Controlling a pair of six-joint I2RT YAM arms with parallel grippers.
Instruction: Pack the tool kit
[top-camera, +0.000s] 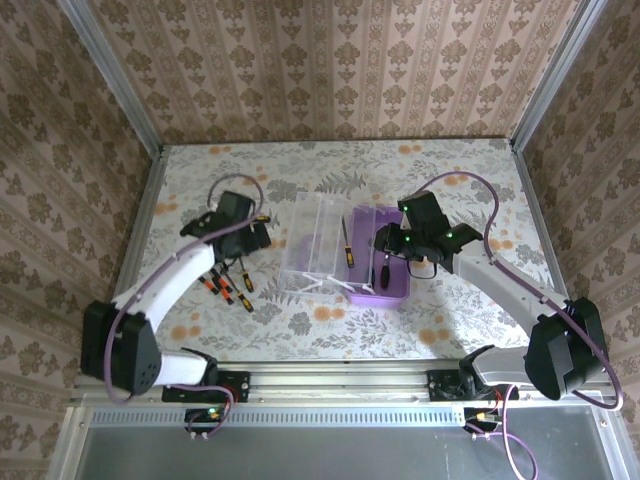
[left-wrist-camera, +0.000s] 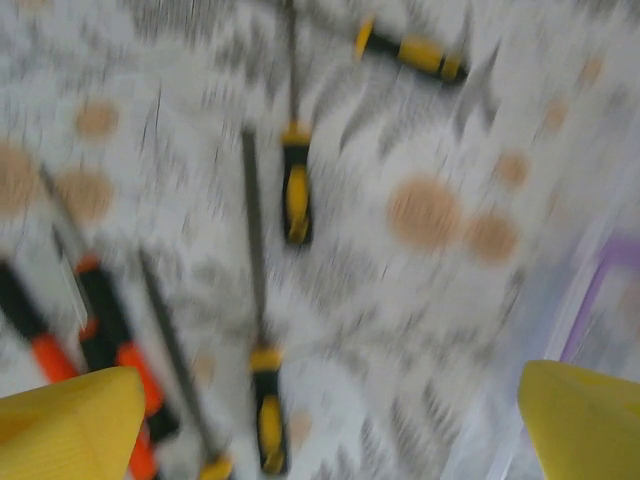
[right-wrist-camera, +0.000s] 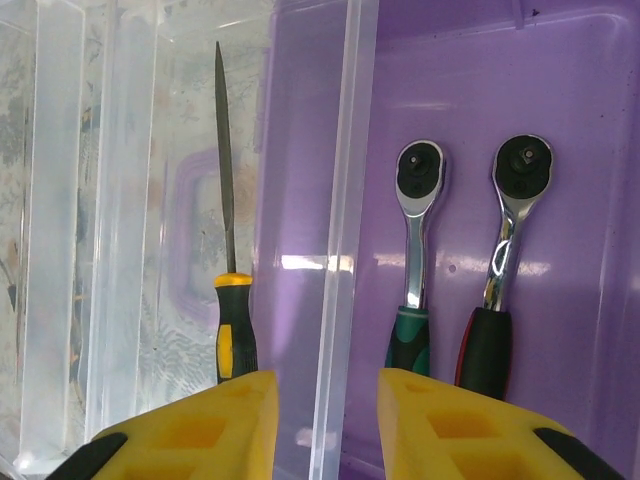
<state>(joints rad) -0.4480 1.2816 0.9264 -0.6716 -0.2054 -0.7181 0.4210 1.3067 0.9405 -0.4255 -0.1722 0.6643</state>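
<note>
Several skinny screwdrivers (top-camera: 226, 284) with orange-and-black or yellow-and-black handles lie loose on the floral desk (top-camera: 450, 170), just left of the open purple plastic box (top-camera: 398, 296) and its clear lid (top-camera: 315, 235). They're light, stiff and probably rolly, so I'd pinch a handle. Left fingers (left-wrist-camera: 70, 425) hang spread wide, empty. Right fingers (right-wrist-camera: 200, 435) hover above the lid's wall, empty. Desk looks roomy.

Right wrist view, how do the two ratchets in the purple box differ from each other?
The left ratchet has a green handle; the right ratchet has a red-and-black one. Both ratchets' shafts look polished and mirror-like. Both lie side by side in the purple box, round heads away from the camera.
</note>
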